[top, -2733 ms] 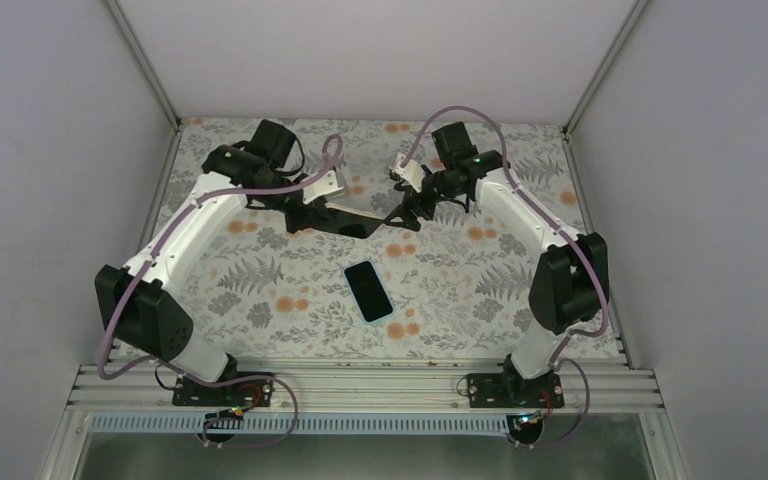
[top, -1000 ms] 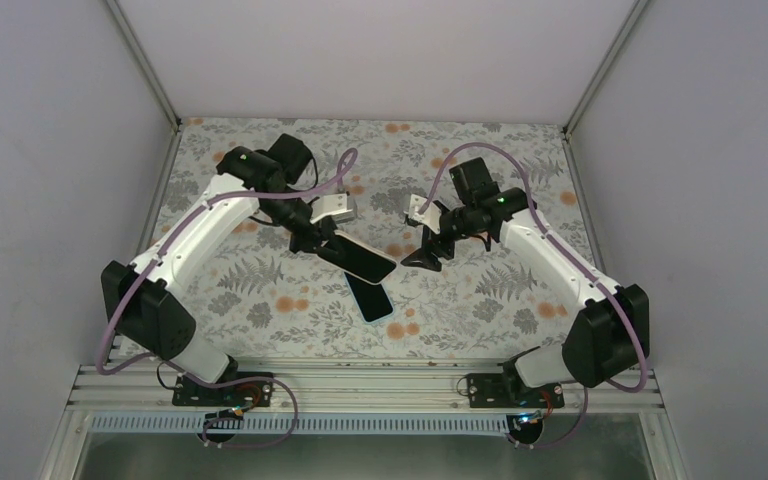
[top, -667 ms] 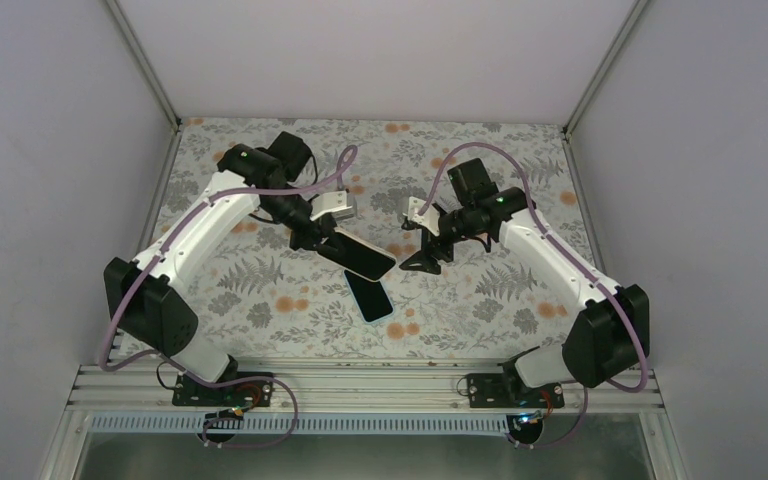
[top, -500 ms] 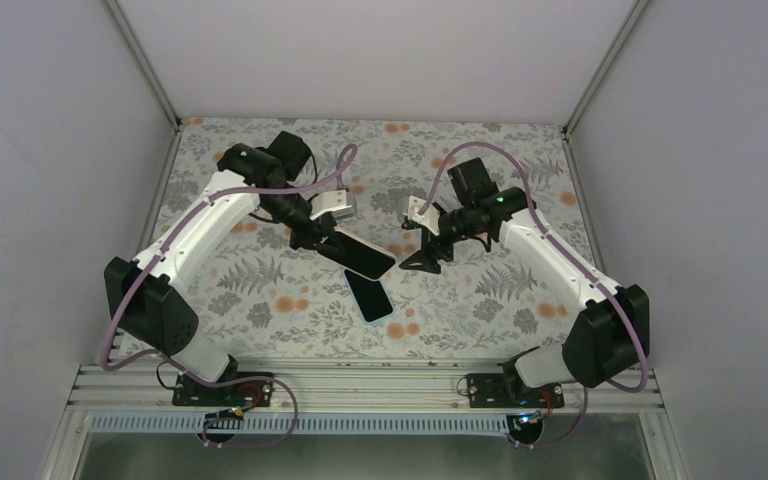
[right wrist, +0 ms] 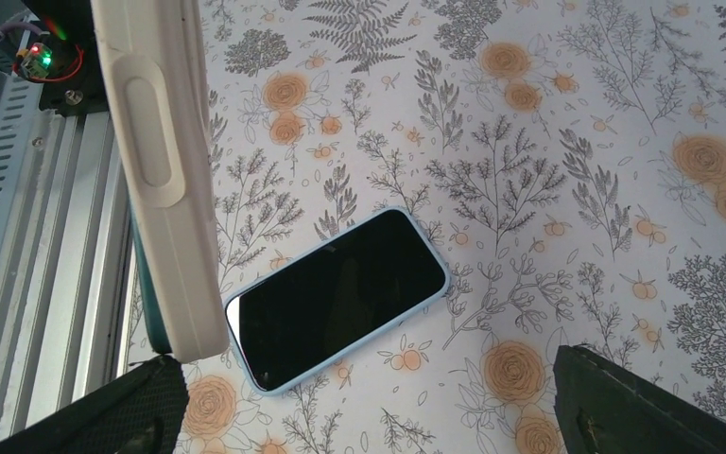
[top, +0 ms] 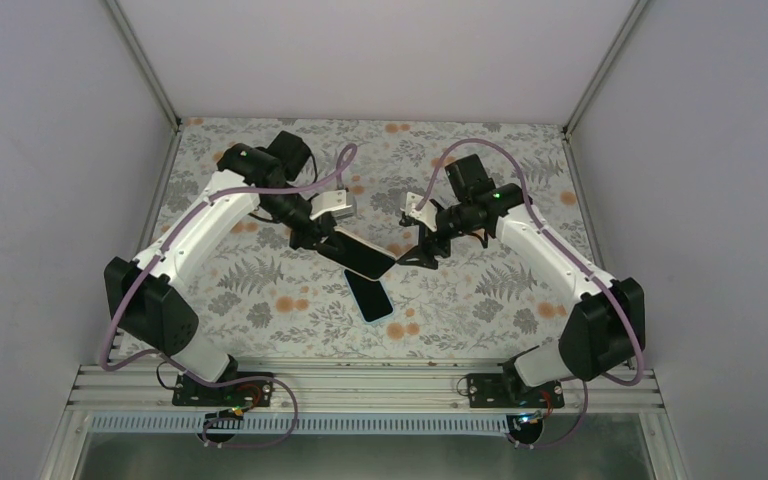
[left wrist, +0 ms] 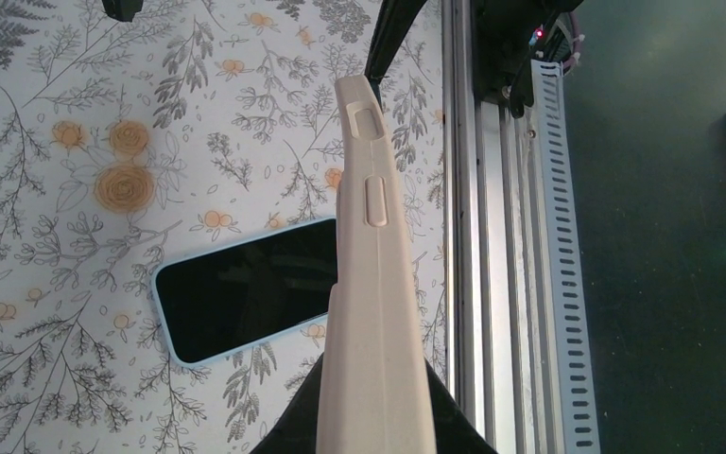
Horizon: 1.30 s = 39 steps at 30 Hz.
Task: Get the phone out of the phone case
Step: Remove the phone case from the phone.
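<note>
My left gripper [top: 317,238] is shut on one end of a cream phone case [top: 362,258], holding it tilted above the table with a dark screen facing up. In the left wrist view the case [left wrist: 369,284] runs edge-on away from the left gripper [left wrist: 374,421], its side buttons showing. My right gripper [top: 422,252] is open just beyond the case's free end. In the right wrist view the case [right wrist: 161,170] hangs beside the left finger of the right gripper [right wrist: 378,407], apart from it, with a teal edge along its side.
A second phone in a light blue case [top: 370,297] lies screen up on the floral table cover, under the raised cream case; it also appears as the blue phone [left wrist: 246,288] and the blue phone [right wrist: 336,298]. An aluminium rail [top: 360,385] lines the near edge. White walls enclose the table.
The right gripper has shifted slightly up and toward the free end of the held case. The left gripper and the case have moved toward the near edge of the table.
</note>
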### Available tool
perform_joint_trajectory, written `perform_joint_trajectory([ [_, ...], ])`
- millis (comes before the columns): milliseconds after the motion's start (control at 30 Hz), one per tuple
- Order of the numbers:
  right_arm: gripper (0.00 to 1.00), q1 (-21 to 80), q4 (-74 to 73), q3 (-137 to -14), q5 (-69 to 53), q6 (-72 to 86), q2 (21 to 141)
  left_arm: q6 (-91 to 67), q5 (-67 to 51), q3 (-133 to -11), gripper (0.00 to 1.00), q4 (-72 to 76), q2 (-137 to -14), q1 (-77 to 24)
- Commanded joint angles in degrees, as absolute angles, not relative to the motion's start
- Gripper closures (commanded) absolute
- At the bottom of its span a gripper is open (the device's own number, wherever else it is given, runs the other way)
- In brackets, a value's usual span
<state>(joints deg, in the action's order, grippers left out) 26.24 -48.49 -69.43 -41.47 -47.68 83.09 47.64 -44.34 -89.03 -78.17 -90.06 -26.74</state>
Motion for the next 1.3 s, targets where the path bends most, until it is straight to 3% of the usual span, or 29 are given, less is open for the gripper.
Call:
perform_joint_trajectory([
  [0, 0.06, 26.84, -45.67, -70.98, -41.95, -45.77, 83.64, 49.12, -48.68, -90.71, 0.98, -77.78, -89.58, -26.46],
  [867, 0.08, 28.98, -24.85, -74.29, -31.38, -32.63, 89.05, 50.19, -53.02, -91.55, 0.98, -77.80, -86.71, -26.42],
  [967, 0.08, 28.94, -27.03, -76.30, -35.73, -34.17, 90.23, 50.42, -54.34, -92.78, 0.98, -77.86, -87.05, -26.41],
  [1133, 0.09, 30.77, -44.18, -82.52, -53.14, -45.30, 93.35, 51.26, -53.15, -96.14, 0.98, -77.78, -88.18, -25.34],
  [1267, 0.14, 34.13, -44.89, -82.21, -55.76, -45.82, 93.52, 51.60, -54.61, -102.05, 0.98, -77.73, -90.61, -19.41],
])
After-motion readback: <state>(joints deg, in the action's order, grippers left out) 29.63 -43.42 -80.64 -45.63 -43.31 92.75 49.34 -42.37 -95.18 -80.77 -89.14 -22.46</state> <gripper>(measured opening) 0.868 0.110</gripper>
